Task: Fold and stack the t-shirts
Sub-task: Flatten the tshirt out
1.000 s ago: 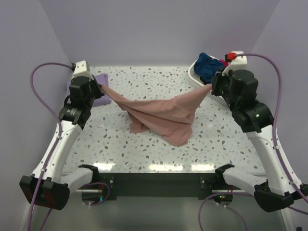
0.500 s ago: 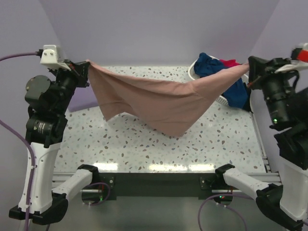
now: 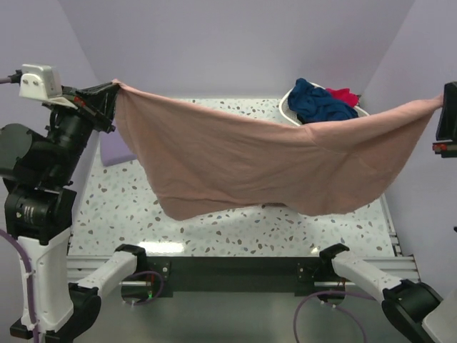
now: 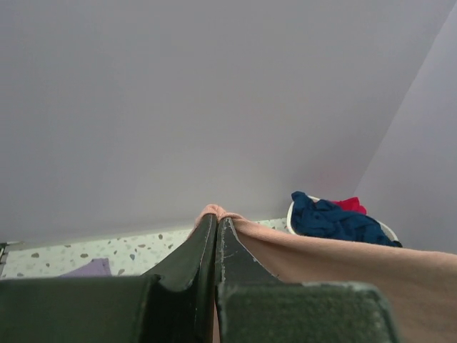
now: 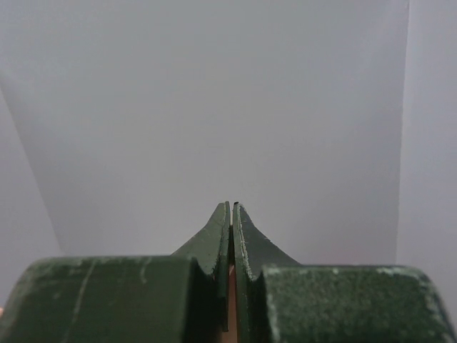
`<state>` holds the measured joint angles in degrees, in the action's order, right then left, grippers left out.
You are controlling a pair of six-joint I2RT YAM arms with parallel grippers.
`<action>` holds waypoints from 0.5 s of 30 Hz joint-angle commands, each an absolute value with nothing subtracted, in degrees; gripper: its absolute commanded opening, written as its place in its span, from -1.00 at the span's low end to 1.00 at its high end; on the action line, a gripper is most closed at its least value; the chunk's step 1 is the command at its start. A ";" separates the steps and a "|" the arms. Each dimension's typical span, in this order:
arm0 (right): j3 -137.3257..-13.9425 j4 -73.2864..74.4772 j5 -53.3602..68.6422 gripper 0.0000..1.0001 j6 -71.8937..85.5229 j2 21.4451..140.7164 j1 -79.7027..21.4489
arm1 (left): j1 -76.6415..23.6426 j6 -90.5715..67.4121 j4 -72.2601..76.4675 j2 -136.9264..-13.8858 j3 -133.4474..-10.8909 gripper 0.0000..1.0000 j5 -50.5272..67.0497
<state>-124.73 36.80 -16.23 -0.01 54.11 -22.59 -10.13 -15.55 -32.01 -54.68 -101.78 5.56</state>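
A dusty-pink t-shirt [image 3: 271,161] hangs spread wide in the air above the table, its lower edge sagging toward the front. My left gripper [image 3: 114,87] is high at the left, shut on one corner of it. My right gripper [image 3: 438,101] is high at the right edge, shut on the other corner. In the left wrist view the left gripper [image 4: 216,219] pinches the pink cloth [image 4: 321,254] at its tips. In the right wrist view the right gripper [image 5: 232,206] is closed, with a pink sliver low between the jaws. A lavender shirt [image 3: 116,148] lies at the table's left.
A white laundry basket [image 3: 285,107] stands at the back right, holding a navy shirt [image 3: 318,103] and a red one [image 3: 345,95]. The speckled table [image 3: 235,223] shows below the hanging shirt. Purple walls close in the back and both sides.
Both arms rose and swung far apart. The pink shirt went from a bunched drape touching the table to a wide sheet held up in the air.
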 commanded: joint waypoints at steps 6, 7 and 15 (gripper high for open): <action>-112.16 28.84 -18.63 -1.00 -1.93 68.79 -22.50 | -9.67 -16.70 -26.56 -64.68 -86.58 -1.00 0.36; -111.19 27.44 -18.72 -1.00 -1.93 70.12 -22.41 | -9.67 -16.96 -26.11 -66.95 -85.62 -1.00 0.18; -121.01 26.63 -17.40 -1.00 -2.02 85.94 -22.41 | -9.49 -15.03 -23.90 -76.55 -91.31 -1.00 -4.83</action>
<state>-113.73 30.46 -17.02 -0.95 86.15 -22.55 -10.11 -15.81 -29.36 -77.69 -85.06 -1.76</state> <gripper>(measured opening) 0.015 0.026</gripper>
